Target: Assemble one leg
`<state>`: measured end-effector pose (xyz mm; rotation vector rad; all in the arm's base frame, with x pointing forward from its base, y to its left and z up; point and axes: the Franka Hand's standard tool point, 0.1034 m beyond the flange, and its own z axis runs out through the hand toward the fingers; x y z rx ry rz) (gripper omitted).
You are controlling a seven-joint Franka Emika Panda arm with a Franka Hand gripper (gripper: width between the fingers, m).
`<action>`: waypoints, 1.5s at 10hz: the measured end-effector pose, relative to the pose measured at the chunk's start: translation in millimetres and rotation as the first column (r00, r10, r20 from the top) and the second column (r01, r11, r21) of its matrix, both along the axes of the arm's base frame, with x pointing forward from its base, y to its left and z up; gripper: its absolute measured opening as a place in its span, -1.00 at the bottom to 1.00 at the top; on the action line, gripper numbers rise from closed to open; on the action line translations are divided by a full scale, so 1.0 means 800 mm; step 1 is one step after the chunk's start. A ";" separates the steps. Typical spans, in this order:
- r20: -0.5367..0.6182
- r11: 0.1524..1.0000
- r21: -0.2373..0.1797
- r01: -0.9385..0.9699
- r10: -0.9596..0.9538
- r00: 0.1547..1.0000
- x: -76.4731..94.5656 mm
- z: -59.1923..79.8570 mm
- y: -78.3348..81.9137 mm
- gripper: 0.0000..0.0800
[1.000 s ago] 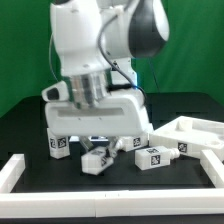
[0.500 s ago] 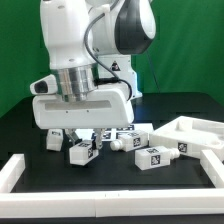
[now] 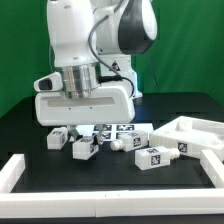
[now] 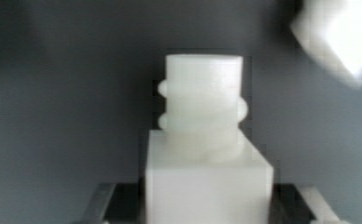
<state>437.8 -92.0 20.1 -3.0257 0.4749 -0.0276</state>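
My gripper (image 3: 86, 138) is shut on one leg (image 3: 85, 150), a chunky white post with black-and-white tags, and holds it low over the black table at the exterior view's left of centre. In the wrist view the leg (image 4: 203, 110) stands between my two fingers (image 4: 117, 203), its stubby round end pointing away from me. Another leg (image 3: 57, 139) lies just to the exterior view's left of it. Two more legs (image 3: 151, 156) lie to its right, near the flat white panel (image 3: 190, 130).
A white raised rim (image 3: 110, 190) runs along the table's front and sides. The marker board (image 3: 118, 129) lies partly hidden behind my hand. A green curtain backs the scene.
My arm has moved toward the exterior view's left with the leg in its grip, and the leg now sits at about the same height as a second ago.
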 end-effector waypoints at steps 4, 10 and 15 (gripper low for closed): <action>-0.003 1.000 0.002 0.028 -0.028 1.000 -0.005 0.000 -0.010 -0.28; -0.008 1.000 -0.015 -0.018 0.018 1.000 -0.035 -0.008 -0.040 -0.28; 0.019 0.999 -0.005 -0.047 0.048 0.999 -0.006 0.024 0.008 0.46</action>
